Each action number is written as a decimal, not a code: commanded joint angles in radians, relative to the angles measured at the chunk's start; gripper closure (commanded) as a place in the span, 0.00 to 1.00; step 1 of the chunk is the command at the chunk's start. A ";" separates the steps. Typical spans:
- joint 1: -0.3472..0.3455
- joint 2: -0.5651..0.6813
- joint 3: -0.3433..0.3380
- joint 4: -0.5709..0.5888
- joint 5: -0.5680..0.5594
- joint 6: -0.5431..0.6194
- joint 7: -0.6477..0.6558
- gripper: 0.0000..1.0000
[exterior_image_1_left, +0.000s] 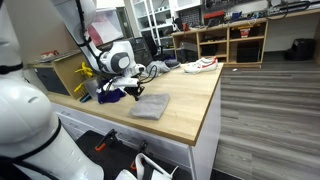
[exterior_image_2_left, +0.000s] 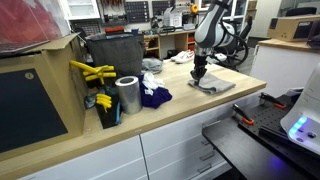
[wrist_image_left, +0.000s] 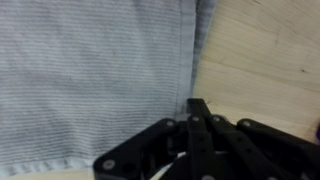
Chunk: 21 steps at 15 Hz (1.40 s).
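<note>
- Gripper (wrist_image_left: 197, 108): in the wrist view its fingers are pressed together, tips down at the hem of the grey cloth (wrist_image_left: 90, 70). I cannot tell whether any fabric is pinched between them.
- The grey cloth lies flat on the table (exterior_image_2_left: 190, 118). It fills the wrist view from 9 to 12 o'clock of the gripper, and bare wood runs from 1 to 3 o'clock.
- In an exterior view the gripper (exterior_image_2_left: 199, 74) stands upright on the cloth's left corner, and the rest of the cloth spreads toward 4 o'clock.
- Containers: the black bin (exterior_image_2_left: 115, 50) stands at the back of the table, at 9 o'clock of the gripper and well apart. Its contents are hidden from me.
- The metal cylinder (exterior_image_2_left: 127, 95) stands upright in front of the bin. I cannot see into it.
- The yellow-handled tools (exterior_image_2_left: 90, 72) are at the bin's 8 o'clock.
- The purple cloth (exterior_image_2_left: 153, 97) is bunched just beside the cylinder, at its 3 o'clock, between the cylinder and the grey cloth.
- The shelf unit (exterior_image_1_left: 235, 42) is behind the table. Its open compartments hold small items, too blurred to name.
- The white shoe (exterior_image_1_left: 201, 65) is at the table's far end, at 2 o'clock of the gripper.
- Writing: any labels are too small to read.
</note>
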 joint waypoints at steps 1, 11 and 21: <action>-0.026 -0.024 0.050 0.023 0.075 -0.024 -0.071 1.00; -0.002 -0.265 -0.136 0.138 -0.044 -0.537 -0.046 0.37; 0.003 -0.392 -0.217 0.286 -0.055 -0.889 -0.040 0.00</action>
